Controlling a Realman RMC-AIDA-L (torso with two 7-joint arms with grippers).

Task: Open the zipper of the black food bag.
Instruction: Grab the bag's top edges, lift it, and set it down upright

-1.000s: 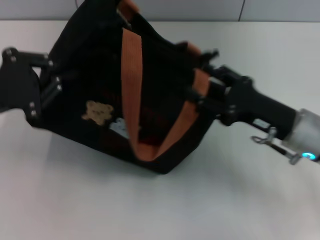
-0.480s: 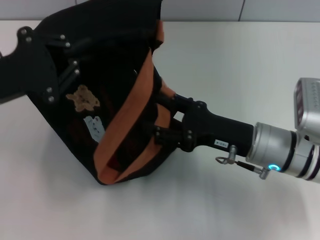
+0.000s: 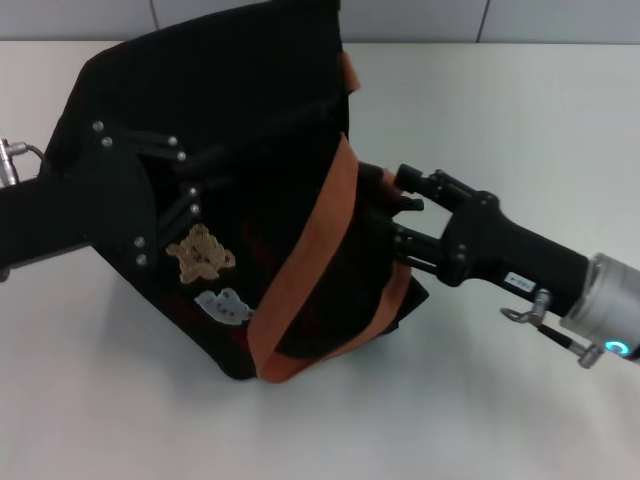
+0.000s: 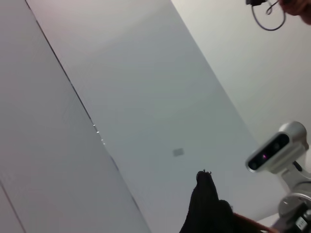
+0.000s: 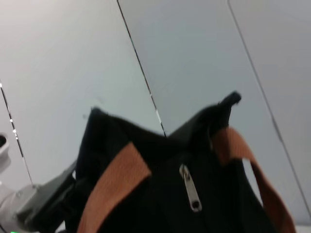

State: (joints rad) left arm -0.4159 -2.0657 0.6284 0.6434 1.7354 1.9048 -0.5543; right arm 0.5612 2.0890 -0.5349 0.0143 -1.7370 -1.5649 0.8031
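Bag (image 3: 210, 120): black fabric. Straps (image 3: 305, 270): orange-brown. Bear patch (image 3: 201, 252): tan. Label (image 3: 224, 304): white. Zipper pull (image 5: 190, 189): silver metal on black zip line. Table (image 3: 520, 110): white. Both grippers, left (image 3: 150, 200) and right (image 3: 405, 225): black; right arm has a silver wrist.

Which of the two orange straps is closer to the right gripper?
The strap at the bag's right end, beside the right gripper. The other strap crosses the black food bag's front face, nearer the bear patch.
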